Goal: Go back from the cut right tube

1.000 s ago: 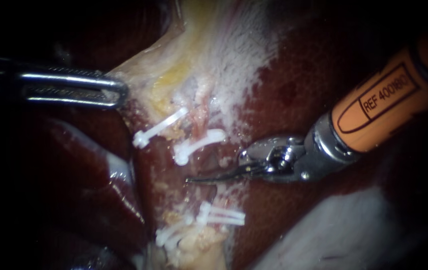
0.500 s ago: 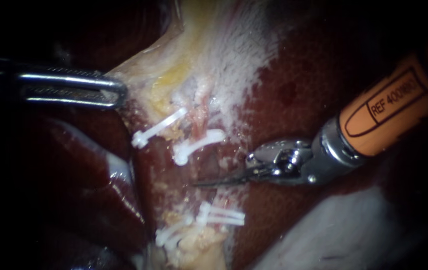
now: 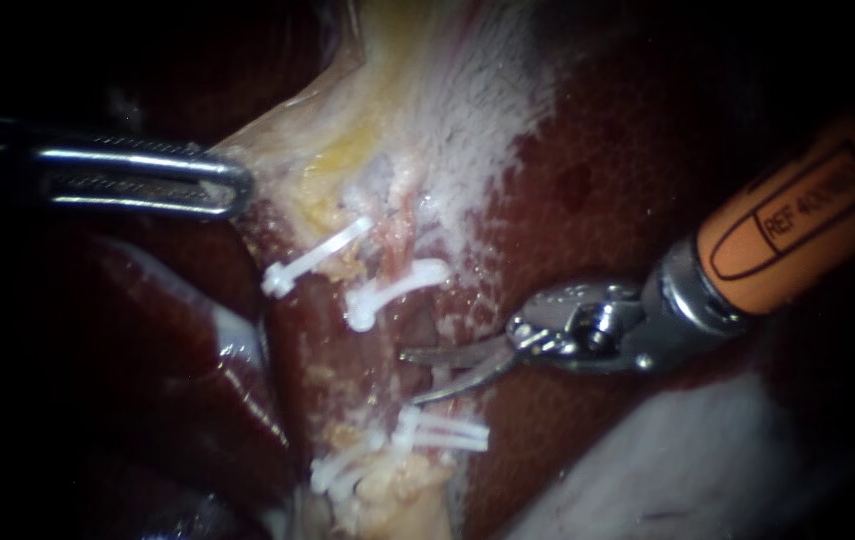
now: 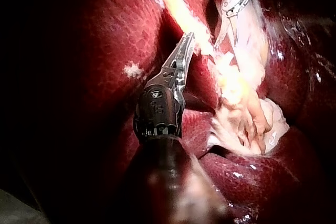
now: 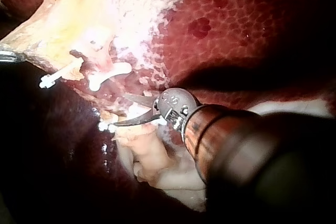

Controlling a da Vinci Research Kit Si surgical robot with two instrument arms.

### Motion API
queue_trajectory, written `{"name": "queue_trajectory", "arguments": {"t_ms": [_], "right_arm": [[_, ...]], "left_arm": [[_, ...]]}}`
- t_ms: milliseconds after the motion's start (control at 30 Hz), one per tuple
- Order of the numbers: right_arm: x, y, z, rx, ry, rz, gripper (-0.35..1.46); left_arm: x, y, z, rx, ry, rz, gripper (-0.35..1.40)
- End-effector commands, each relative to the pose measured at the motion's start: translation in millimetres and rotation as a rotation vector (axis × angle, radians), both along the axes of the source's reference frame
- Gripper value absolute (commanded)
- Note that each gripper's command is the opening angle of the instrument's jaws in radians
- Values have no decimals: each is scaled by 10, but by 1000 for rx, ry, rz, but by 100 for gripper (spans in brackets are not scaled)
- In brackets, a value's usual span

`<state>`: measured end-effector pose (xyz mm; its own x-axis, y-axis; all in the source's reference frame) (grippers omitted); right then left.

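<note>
The cut right tube (image 3: 397,245) lies in two clipped stumps, upper clip (image 3: 397,290) and lower clips (image 3: 442,432); the right instrument (image 3: 409,376) has its end effector spread in the gap between them. Soft, slick, easily torn stumps: likely best left ungrasped, blades clear of clips

Right tube (image 3: 399,235), pinkish, cut through, white clips (image 3: 399,288) on both stumps

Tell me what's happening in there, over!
Left instrument shut on pale tissue. Right instrument jaws open, empty, just beside the cut right tube, near its clips. Way back looks clear.
</note>
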<state>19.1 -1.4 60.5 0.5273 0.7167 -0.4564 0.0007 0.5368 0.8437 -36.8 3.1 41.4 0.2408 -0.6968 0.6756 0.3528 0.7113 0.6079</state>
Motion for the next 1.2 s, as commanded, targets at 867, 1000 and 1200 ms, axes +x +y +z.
{"name": "queue_trajectory", "arguments": {"t_ms": [867, 1000, 1200], "right_arm": [[-58, 58, -56, -436, 104, 33, 130], [-58, 59, -59, -515, 45, 38, 142], [-58, 53, -66, -559, -52, 2, 143]], "left_arm": [[9, 9, 30, -3, 0, 3, -35], [8, 8, 33, -5, 0, 2, -35], [3, 5, 44, -15, 6, 4, -35]]}}
